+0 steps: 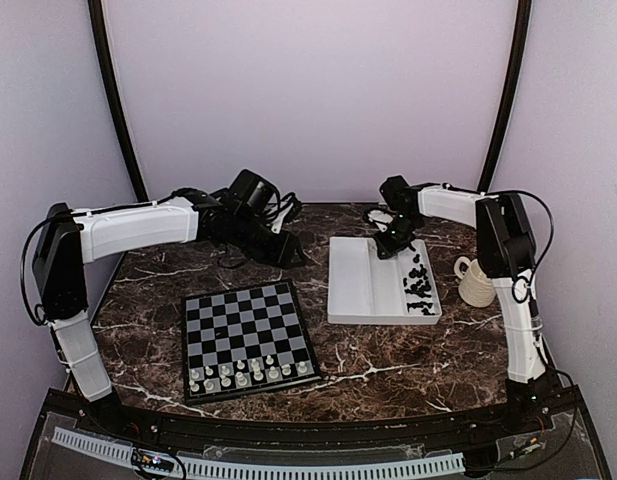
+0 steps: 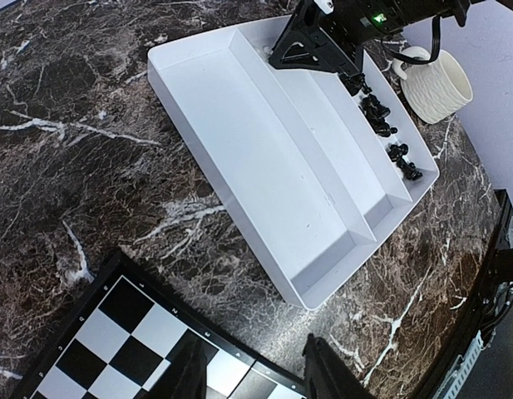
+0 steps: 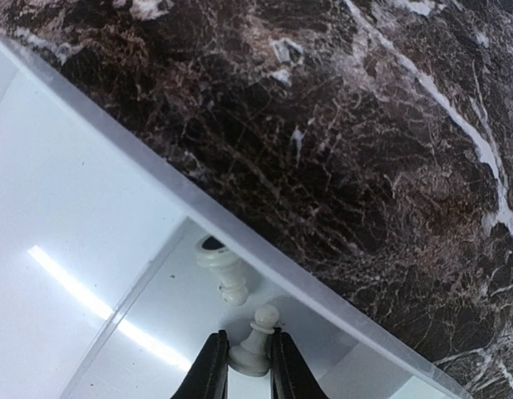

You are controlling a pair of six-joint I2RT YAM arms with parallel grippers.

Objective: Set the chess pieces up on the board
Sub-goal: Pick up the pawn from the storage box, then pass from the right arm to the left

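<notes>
Tipped-over white pawn (image 3: 260,326), tray (image 3: 56,216) corner: sits between closing fingers of the right gripper (image 3: 246,349); left gripper (image 2: 260,374) parted, empty, well apart.

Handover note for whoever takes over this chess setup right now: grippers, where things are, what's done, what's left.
Left gripper: jaws open, empty, hovering near the far side of the board.
Right gripper: jaws closing on a white pawn at the far end of the tray; a second white piece sits beside it.
Done: white pieces stand on the board's two near rows.
Left: place those two white ones, then all the black pieces, now in the tray's right compartment.
</notes>
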